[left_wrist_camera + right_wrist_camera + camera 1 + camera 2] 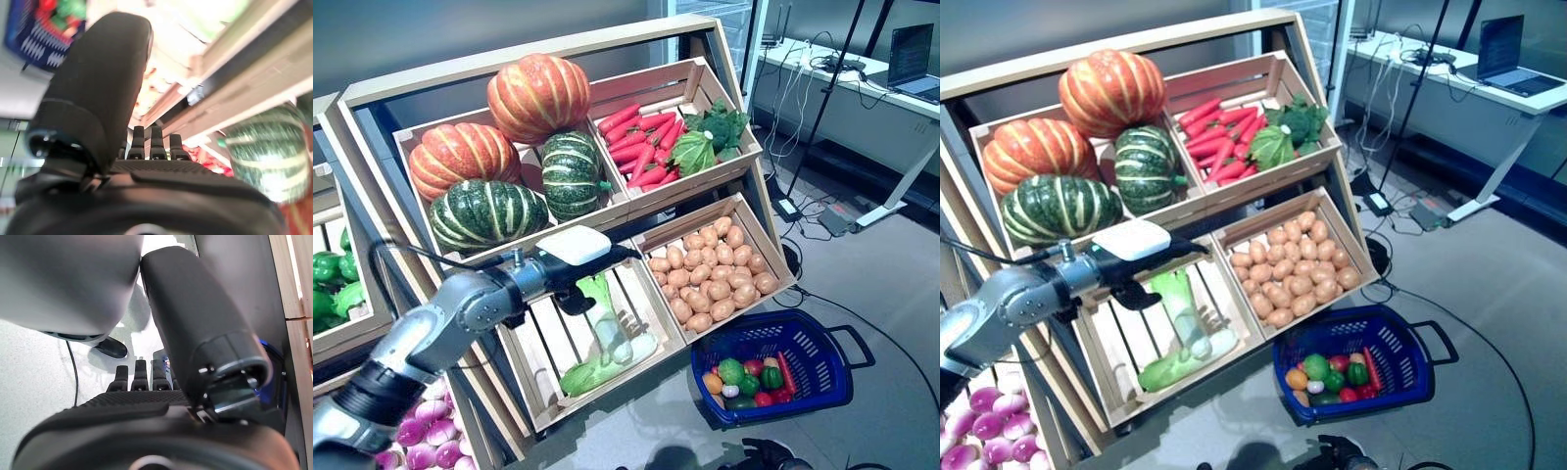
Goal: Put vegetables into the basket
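Four crates sit on the sloping wooden stand (724, 54). One at the upper left holds two orange pumpkins (539, 96) and two green striped squashes (487, 213). Beside it, another crate holds red carrots (639, 147) next to green leafy vegetables (710, 137). Below that one, a crate is full of potatoes (710, 276). The lower left crate (548, 343) holds long pale green leeks (607, 338), which lie across its slats.

Left hand (576, 284) is over this lower left crate, just above the upper end of the leeks. Its fingers (156, 144) are straight and side by side in the wrist view, with the thumb standing apart, and they grip nothing.

On the floor, in front of the potato crate, stands a blue basket (818, 343) with a black handle. Some vegetables are already inside it, green, red and orange ones.

Right hand (139, 382) shows in its own wrist view and at the bottom of both head views. It hangs beside the robot's leg, well above the floor, and its fingers are straight and hold nothing.

At the far left, another shelf holds green peppers (328, 279), and purple onions (426, 431) lie below them.
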Tool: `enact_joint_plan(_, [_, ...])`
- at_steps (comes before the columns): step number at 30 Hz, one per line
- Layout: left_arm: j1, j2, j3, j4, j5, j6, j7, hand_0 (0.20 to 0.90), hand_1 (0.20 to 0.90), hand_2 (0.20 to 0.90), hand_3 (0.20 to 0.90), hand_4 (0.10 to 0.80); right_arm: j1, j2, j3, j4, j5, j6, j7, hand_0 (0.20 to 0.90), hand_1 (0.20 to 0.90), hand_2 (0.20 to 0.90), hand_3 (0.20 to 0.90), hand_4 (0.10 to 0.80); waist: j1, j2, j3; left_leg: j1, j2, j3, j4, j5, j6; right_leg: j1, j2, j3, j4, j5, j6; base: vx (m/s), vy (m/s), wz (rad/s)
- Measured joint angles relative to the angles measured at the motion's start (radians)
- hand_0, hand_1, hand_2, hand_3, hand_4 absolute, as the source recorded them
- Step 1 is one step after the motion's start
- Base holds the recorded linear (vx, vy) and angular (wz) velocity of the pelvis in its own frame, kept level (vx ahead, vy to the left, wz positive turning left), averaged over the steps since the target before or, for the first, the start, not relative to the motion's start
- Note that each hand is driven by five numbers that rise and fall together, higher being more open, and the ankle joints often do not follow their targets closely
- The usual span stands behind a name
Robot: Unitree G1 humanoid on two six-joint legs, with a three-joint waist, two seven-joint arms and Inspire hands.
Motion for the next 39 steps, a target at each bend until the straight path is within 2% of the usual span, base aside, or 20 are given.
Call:
enact_joint_plan(5, [-0.044,0.017,-0.110,0.004,0.111,-0.067,-0.048,0.900,0.900,0.900,0.900,0.800,0.000,-0.005,-0.004,0.001,0.000,-0.001,0.012,0.900,0.900,0.900,0.900,0.800,-0.007,0.004,-0.003,-0.004,0.000,0.001,0.000,0.001,-0.002,-0.004,0.000,0.000,0.000,0.000,0.000,0.046,0.017,0.00])
enact_joint_plan(11, [-0.054,0.018,-0.188,0.046,0.200,-0.083,-0.045,0.900,0.900,0.900,0.900,0.800,-0.002,-0.005,-0.004,-0.001,0.000,-0.010,0.013,0.900,0.900,0.900,0.900,0.800,-0.030,0.005,-0.004,-0.017,0.000,0.001,0.000,0.006,-0.003,-0.016,0.000,0.000,0.000,0.000,0.000,0.023,0.010,0.00])
enact_joint_plan(18, [-0.087,0.018,-0.240,0.172,0.330,-0.112,0.064,0.900,0.900,0.900,0.900,0.800,-0.009,-0.021,0.012,-0.016,0.001,-0.020,0.013,0.900,0.900,0.900,0.900,0.800,-0.038,0.007,-0.002,-0.057,-0.001,0.003,0.007,0.012,-0.004,-0.060,0.001,0.001,0.001,0.003,0.002,-0.060,0.042,-0.01])
enact_joint_plan(23, [-0.207,0.017,-0.365,0.286,0.417,-0.101,0.191,0.900,0.900,0.900,0.900,0.800,-0.073,-0.074,0.043,-0.022,0.007,-0.022,0.013,0.900,0.900,0.900,0.900,0.800,-0.041,0.013,0.073,-0.107,-0.006,0.002,0.012,0.030,-0.003,-0.110,0.002,0.001,0.010,0.017,-0.001,-0.183,0.008,0.01])
enact_joint_plan(24, [-0.249,0.017,-0.398,0.327,0.444,-0.076,0.243,0.900,0.900,0.900,0.900,0.800,-0.101,-0.094,0.058,-0.022,0.031,-0.024,0.013,0.900,0.900,0.900,0.900,0.800,-0.043,0.013,0.119,-0.126,-0.006,0.000,0.019,0.036,-0.006,-0.126,0.004,0.001,0.013,0.022,-0.005,-0.185,-0.023,-0.01])
enact_joint_plan(27, [-0.321,0.015,-0.432,0.406,0.499,-0.019,0.333,0.900,0.900,0.900,0.900,0.800,-0.150,-0.118,0.063,-0.023,0.072,-0.028,0.012,0.900,0.900,0.900,0.900,0.800,-0.045,0.005,0.207,-0.166,0.001,-0.001,0.039,0.042,-0.011,-0.164,0.013,0.000,0.028,0.029,-0.012,-0.162,-0.024,0.00])
enact_joint_plan(33, [-0.484,0.012,-0.448,0.682,0.592,0.143,0.537,0.900,0.900,0.900,0.900,0.800,-0.237,-0.155,0.069,-0.073,0.148,-0.064,0.007,0.900,0.900,0.900,0.900,0.800,-0.057,-0.037,0.382,-0.277,0.016,-0.002,0.115,0.043,-0.018,-0.292,0.018,0.003,0.136,0.016,-0.036,-0.168,-0.015,-0.03])
enact_joint_plan(39, [-0.543,-0.010,-0.446,0.891,0.630,0.280,0.776,0.900,0.900,0.900,0.900,0.800,-0.293,-0.170,0.093,-0.140,0.168,-0.088,-0.013,0.900,0.900,0.900,0.900,0.800,-0.057,-0.080,0.437,-0.416,0.020,0.000,0.222,0.027,-0.024,-0.474,0.002,0.029,0.331,-0.047,-0.054,-0.107,0.024,-0.03])
